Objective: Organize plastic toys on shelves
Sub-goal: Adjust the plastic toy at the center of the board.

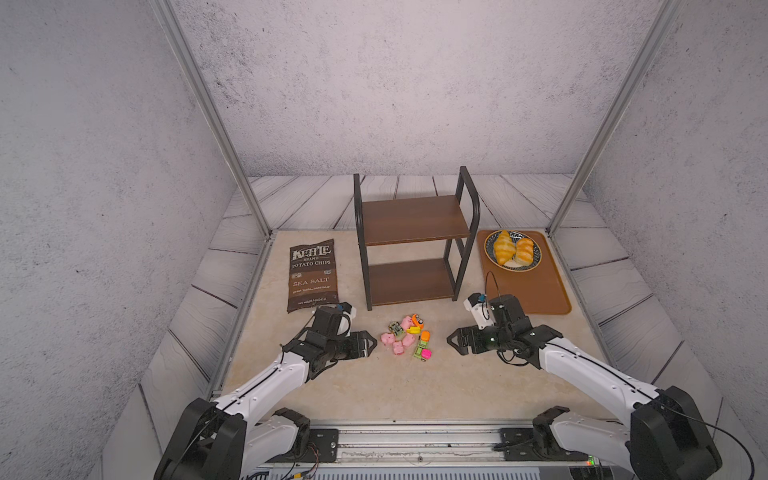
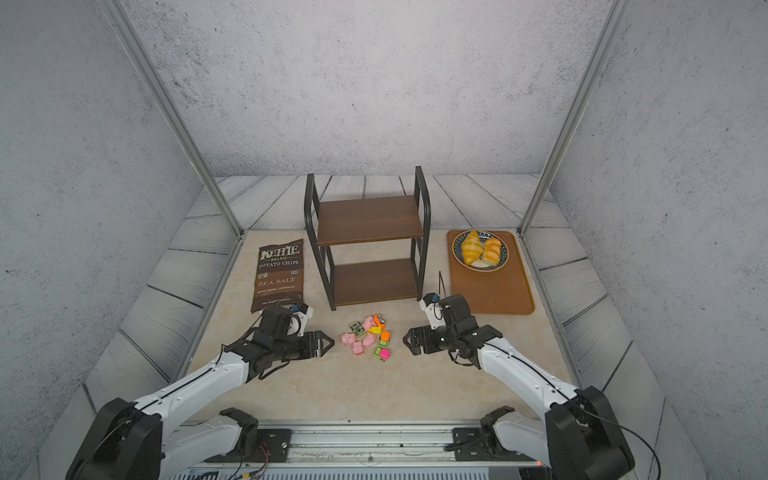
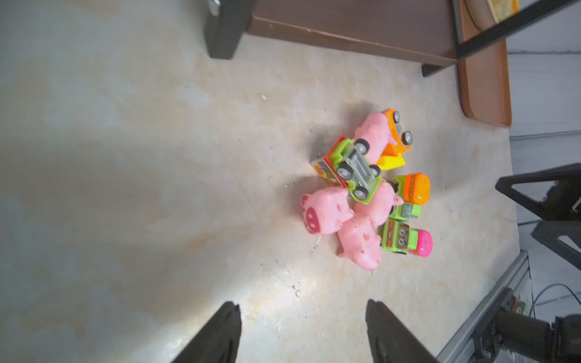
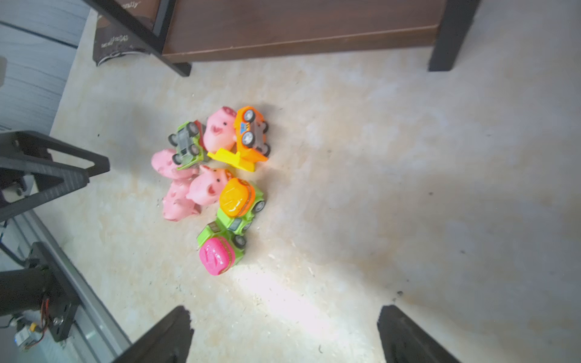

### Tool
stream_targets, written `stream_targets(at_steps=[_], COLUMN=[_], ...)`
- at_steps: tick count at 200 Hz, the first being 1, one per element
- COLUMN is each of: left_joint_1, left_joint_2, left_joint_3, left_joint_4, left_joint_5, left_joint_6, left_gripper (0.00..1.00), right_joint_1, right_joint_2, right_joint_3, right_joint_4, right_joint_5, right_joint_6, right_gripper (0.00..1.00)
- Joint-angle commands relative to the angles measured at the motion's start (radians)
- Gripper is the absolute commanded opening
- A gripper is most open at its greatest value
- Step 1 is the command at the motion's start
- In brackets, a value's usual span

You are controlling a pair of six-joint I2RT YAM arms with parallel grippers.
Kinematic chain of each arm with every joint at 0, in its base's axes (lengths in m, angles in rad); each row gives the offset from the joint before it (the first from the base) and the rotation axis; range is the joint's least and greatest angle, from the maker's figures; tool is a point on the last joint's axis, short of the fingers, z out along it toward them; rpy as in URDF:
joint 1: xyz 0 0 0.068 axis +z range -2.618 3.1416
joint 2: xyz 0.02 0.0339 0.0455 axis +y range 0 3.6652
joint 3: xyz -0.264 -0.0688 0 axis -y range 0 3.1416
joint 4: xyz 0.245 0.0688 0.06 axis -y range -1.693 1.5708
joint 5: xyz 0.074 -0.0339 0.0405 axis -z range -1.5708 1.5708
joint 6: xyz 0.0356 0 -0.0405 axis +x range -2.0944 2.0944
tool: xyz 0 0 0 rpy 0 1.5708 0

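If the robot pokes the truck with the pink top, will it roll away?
Probably a bit: the pink-topped truck seems to stand on its wheels on the smooth tabletop. It looks like small hard plastic, so likely light and stiff. It seems to touch the orange-topped truck, which might shift too.

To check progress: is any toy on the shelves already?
No: the shelves are bare and the toys lie piled on the table.

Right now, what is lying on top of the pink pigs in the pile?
A green truck lies wheels-up across the pink pigs, grey underside showing. Its top faces down and, like the parts of the pigs beneath it, is mostly covered.
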Motion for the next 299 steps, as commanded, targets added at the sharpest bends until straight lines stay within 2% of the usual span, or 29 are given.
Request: stream_targets(at_steps=[1,23,46,57,80,116,132,189,232,248,299], left_joint_1=[-0.016,-0.038,-0.077,-0.093,-0.127,-0.187,-0.198,-0.239,-0.272,-0.281,-0.304], left_joint_2=[-0.002,0.012,0.041,0.056,0.088,0.186,0.248,0.436,0.516,0.544,0.623], left_joint_3=[-0.018,-0.009,0.026,0.047,0.088,0.178,0.208,0.315,0.367,0.383,0.433], left_joint_4=[0.028,0.048,0.059,0.058,0.078,0.094,0.11,0.125,0.096,0.097,0.072], left_joint_5=[0.094,0.146,0.154,0.154,0.153,0.122,0.115,0.129,0.08,0.075,0.058], left_joint_6=[0.019,0.029,0.031,0.028,0.017,0.012,0.012,0.005,0.001,0.001,0.006], left_gripper=[0.65,0.65,0.64,0.57,0.5,0.49,0.48,0.33,0.32,0.27,0.24], right_joint_1=[0.036,0.077,0.125,0.141,0.174,0.218,0.225,0.261,0.284,0.287,0.299], right_joint_2=[0.044,0.093,0.135,0.151,0.18,0.231,0.247,0.284,0.317,0.325,0.34], right_joint_3=[-0.001,0.01,0.02,0.022,0.019,0.028,0.026,0.02,0.031,0.032,0.041], right_joint_4=[0.046,0.056,0.062,0.071,0.101,0.124,0.144,0.181,0.174,0.176,0.162], right_joint_5=[-0.044,-0.049,-0.009,-0.001,0.015,0.061,0.071,0.089,0.127,0.134,0.199], right_joint_6=[-0.018,-0.021,-0.019,-0.012,0.005,0.024,0.035,0.055,0.056,0.057,0.071], right_gripper=[0.95,0.9,0.89,0.88,0.85,0.79,0.74,0.67,0.65,0.63,0.59])
